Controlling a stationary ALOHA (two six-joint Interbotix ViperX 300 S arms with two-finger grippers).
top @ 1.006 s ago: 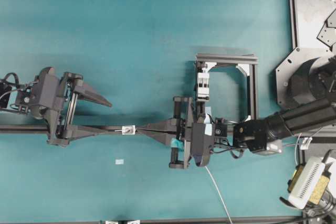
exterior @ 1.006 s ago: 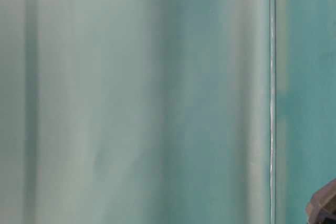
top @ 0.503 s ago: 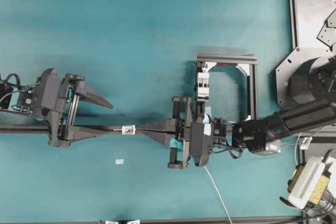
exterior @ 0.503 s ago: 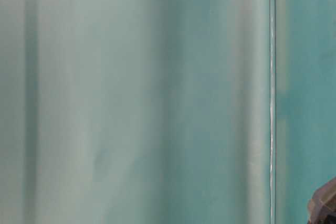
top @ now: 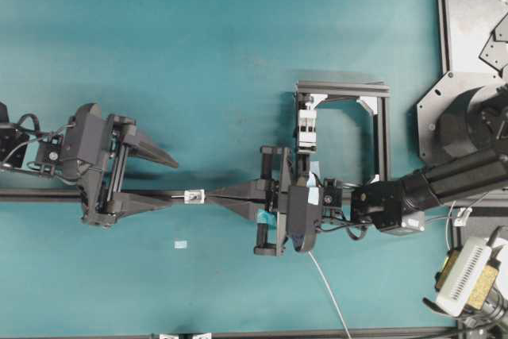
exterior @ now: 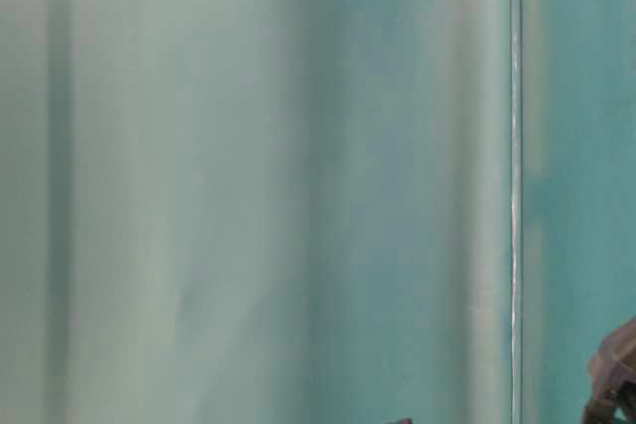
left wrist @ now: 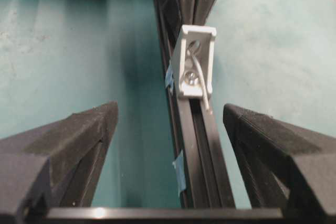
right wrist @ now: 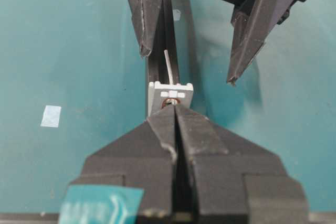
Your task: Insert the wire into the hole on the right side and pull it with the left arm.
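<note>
Teal table (top: pixel 238 37), one, bearing two black rails (left wrist: pixel 202 145) running left to right. Two grippers: left gripper (top: pixel 176 182), fingers spread wide either side of one rail; right gripper (top: pixel 213 193), fingers pressed together, pinching the wire (right wrist: pixel 169 68). One silver-white bracket (top: pixel 192 195) on the rail, between the two grippers, with two holes (left wrist: pixel 193 47). One wire, its short free end poking through toward the left gripper, long axis along the rail, lying between the spread fingertips; left gripper is nearer it.

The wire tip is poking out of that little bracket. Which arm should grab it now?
Probably the left: its pincer is open astride the wire tip emerging from the bracket. The right pincer, shut on the wire, feeds it.
</note>
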